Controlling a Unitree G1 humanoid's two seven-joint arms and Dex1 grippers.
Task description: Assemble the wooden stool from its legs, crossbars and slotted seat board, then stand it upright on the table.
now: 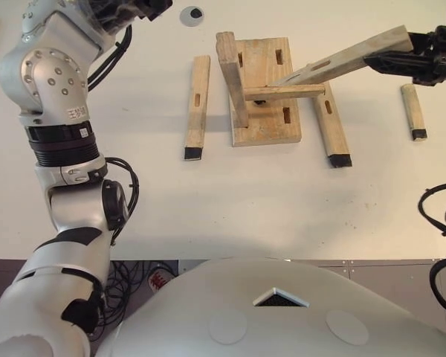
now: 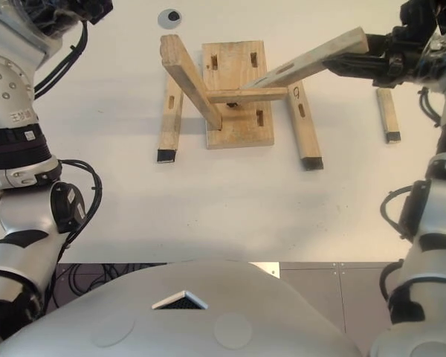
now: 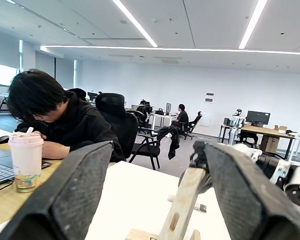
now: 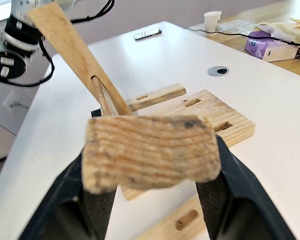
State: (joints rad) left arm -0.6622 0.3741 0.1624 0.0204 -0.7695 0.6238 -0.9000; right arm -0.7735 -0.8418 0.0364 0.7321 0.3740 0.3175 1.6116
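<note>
The slotted seat board [image 1: 266, 111] lies flat on the white table. One leg [image 1: 230, 74] stands tilted in a slot at its left side. A crossbar [image 1: 284, 92] runs from that leg towards a second leg [image 1: 334, 63], which slants over the board. My right gripper [image 1: 390, 58] is shut on that leg's outer end [image 4: 150, 150]. A loose leg [image 1: 197, 106] lies left of the board, and another [image 1: 332, 126] lies to its right. My left gripper [image 3: 157, 150] hangs open with nothing between its fingers, beyond the board's far left.
A short wooden piece [image 1: 414, 111] lies at the far right of the table. A round cable hole [image 1: 192, 14] sits behind the board. The table's front edge [image 1: 282, 257] runs close to me, with bare surface between it and the parts.
</note>
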